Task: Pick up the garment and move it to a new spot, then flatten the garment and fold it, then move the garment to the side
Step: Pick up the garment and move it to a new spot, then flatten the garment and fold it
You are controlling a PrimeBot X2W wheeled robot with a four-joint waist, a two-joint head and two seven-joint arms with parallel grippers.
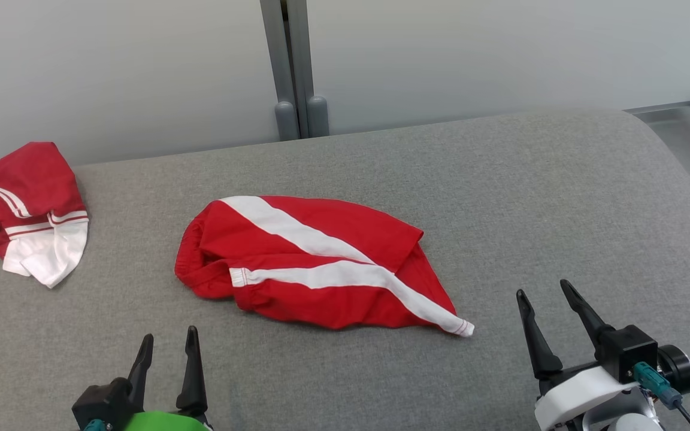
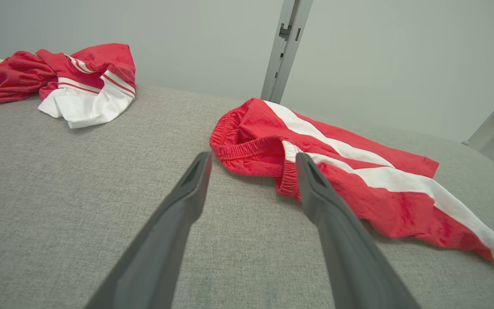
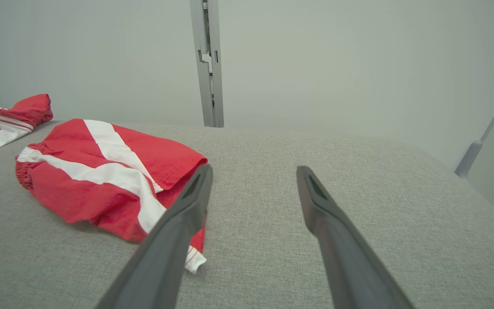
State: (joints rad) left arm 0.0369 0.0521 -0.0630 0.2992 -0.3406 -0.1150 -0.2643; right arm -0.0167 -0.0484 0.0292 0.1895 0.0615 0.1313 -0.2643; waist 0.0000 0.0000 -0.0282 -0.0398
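Looking down from the robot's head, a pair of red shorts (image 1: 321, 281) with broad white side stripes lies near the middle of a grey fabric-covered tabletop (image 1: 530, 197). The shorts are loosely folded over, not flat. Their gathered elastic waistband (image 1: 186, 257) points to the robot's left. One white-edged leg hem (image 1: 462, 327) tapers to a point towards the robot's right and the near edge.

The left hand (image 1: 170, 333) sits at the lower left, its two dark fingers spread wide and empty, short of the shorts and not touching them. In the left wrist view, the left hand (image 2: 252, 155) aims at the waistband (image 2: 247, 150), with the rest of the shorts (image 2: 380, 206) trailing off to the right of that view.

The right hand (image 1: 542, 287) sits at the lower right, just beyond the hem tip. Its fingers are also spread wide and hold nothing. In the right wrist view, the right hand (image 3: 254, 167) points across bare tabletop (image 3: 401, 193), and the shorts (image 3: 79, 193) lie to the left, partly behind one finger.

A second garment (image 1: 27, 185), red with white panels and thin stripes, is crumpled at the far left edge of the tabletop, well apart from the shorts. Behind the tabletop stands a pale wall (image 1: 111, 72) with an upright grey metal post (image 1: 294, 72).
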